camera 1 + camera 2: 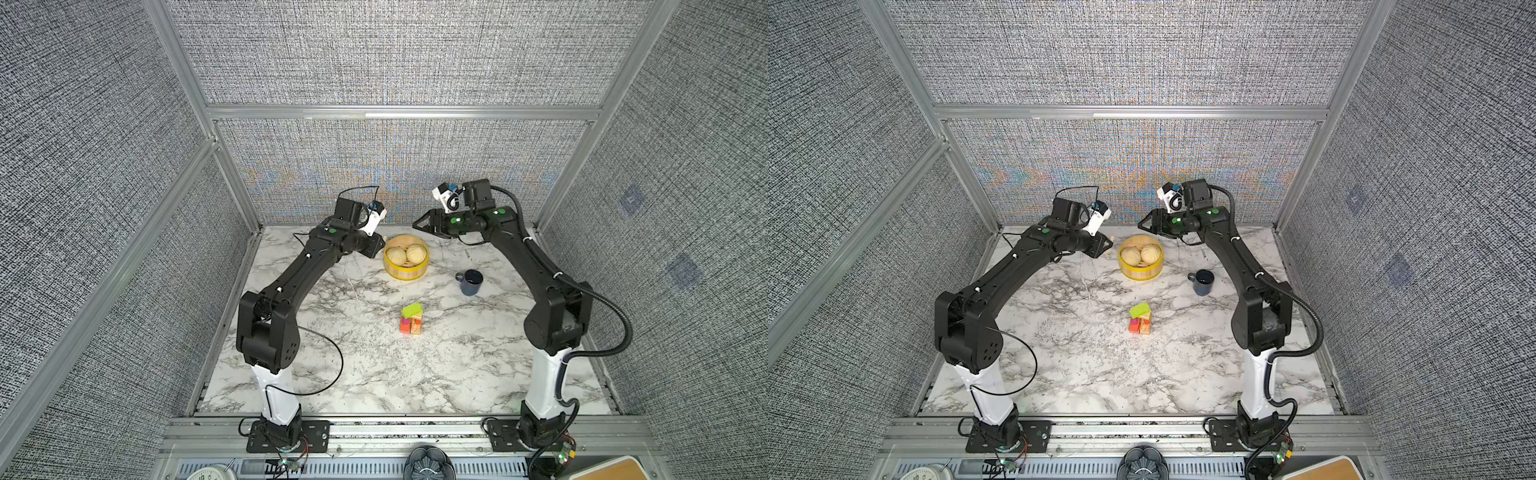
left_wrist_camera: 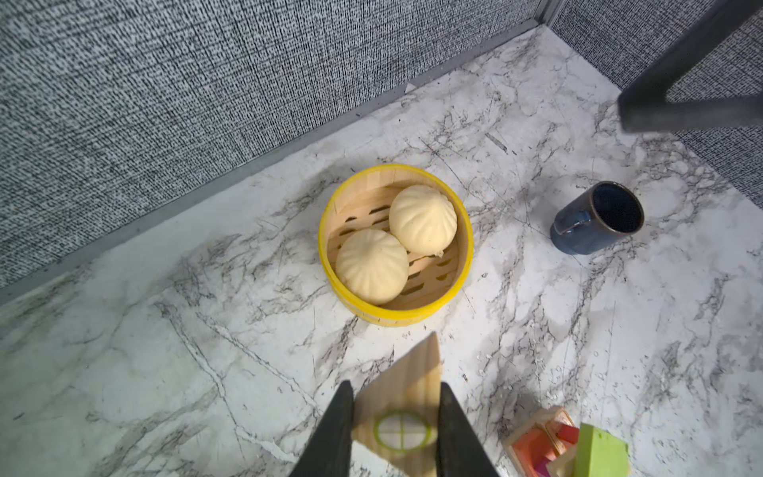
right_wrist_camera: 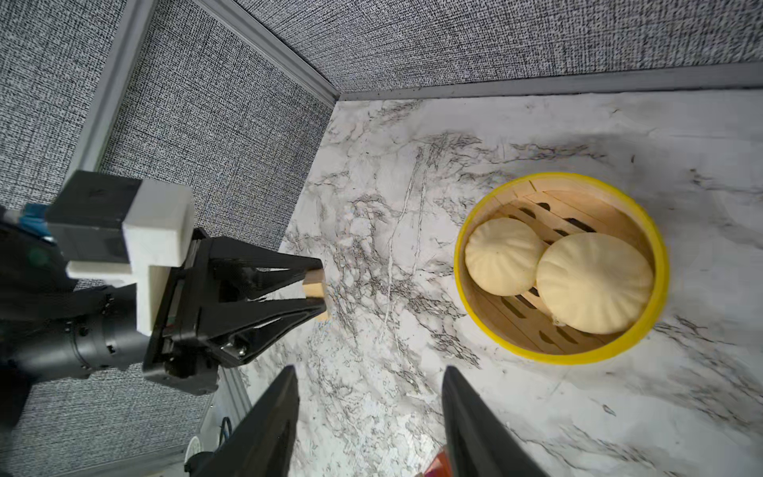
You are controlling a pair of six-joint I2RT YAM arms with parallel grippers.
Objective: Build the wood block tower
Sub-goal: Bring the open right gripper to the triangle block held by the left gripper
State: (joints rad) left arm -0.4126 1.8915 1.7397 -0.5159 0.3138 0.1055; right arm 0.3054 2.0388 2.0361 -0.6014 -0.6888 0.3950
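Toward the back of the marble table (image 1: 374, 374), on the left, the left gripper (image 1: 379, 245) pinched a tan triangular block (image 2: 402, 371) painted with a round green window. It was raised above the surface just beside the steamer basket (image 1: 406, 262) and well apart from the stack. Mid-table, nearer the front, the tower (image 1: 411, 321) stood several blocks high, with orange and tan at the base, pink and red above, and a lime-green slab (image 1: 412, 309) lying across the top. Right of the basket, the right gripper (image 1: 415, 225) hung in the air, jaws spread with nothing between them, and the mug (image 1: 469, 281) sat further right. By my reading the body was built, and the roof piece had yet to be carried over and set on the green slab.
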